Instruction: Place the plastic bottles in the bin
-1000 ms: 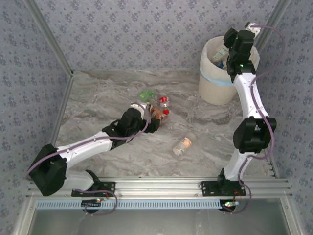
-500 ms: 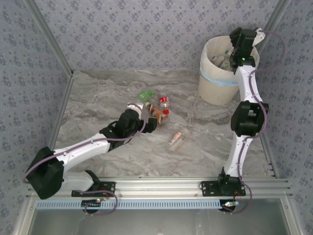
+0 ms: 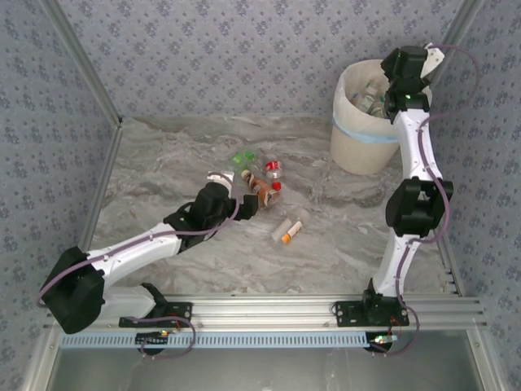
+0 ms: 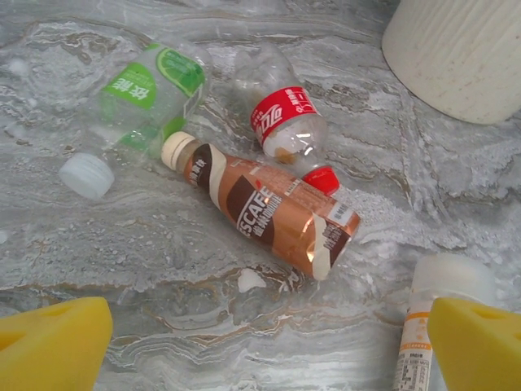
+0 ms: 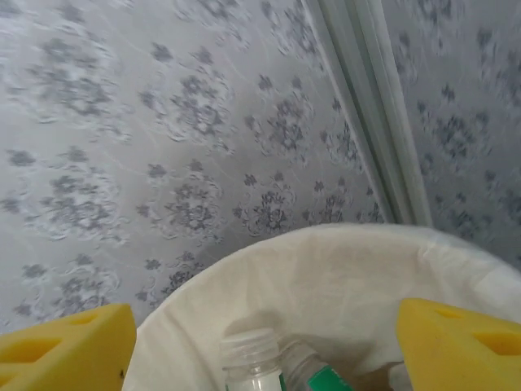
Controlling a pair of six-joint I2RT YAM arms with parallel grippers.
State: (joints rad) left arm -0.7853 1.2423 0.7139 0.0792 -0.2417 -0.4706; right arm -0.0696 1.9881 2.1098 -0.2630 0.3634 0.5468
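You are looking at a grey-white marbled desk (image 3: pixel 179 155). It is sitting inside a booth of walls papered in a grey-blue floral pattern (image 3: pixel 228 57). Aluminium posts (image 3: pixel 81 69) are running up the corners, and an aluminium rail (image 3: pixel 269 308) is carrying both arm bases along the near edge. The round cream-white bin (image 3: pixel 358 151), lined with a white bag banded in pale blue, is standing at the far right of the desk.

Your left pincer (image 4: pixel 264 346) is hovering low over the middle of the desk, its yellow pads (image 4: pixel 53 342) standing wide apart. Four bottles are lying on their sides ahead of it:
- a brown coffee bottle with a cream cap (image 4: pixel 269 208)
- a clear green-labelled bottle with a white cap (image 4: pixel 146 98), beyond it to the left
- a clear red-labelled bottle with a red cap (image 4: pixel 285 130), just beside the brown one
- a clear orange-labelled bottle (image 4: pixel 415 350), close to the right-hand pad

Your right pincer (image 5: pixel 264 342) is hanging over the bin's mouth, pads apart with nothing between them. Below it a clear green-banded bottle (image 5: pixel 269 366) is lying inside the bag.

A second ago the right pincer was closed with a bottle at its tip; now it is open and the bottle is down in the bin. The right arm is also reaching further back, its elbow standing straighter. The orange-labelled bottle has rolled nearer to the left pincer and has turned as it went. The left pincer is staying open beside the brown bottle.
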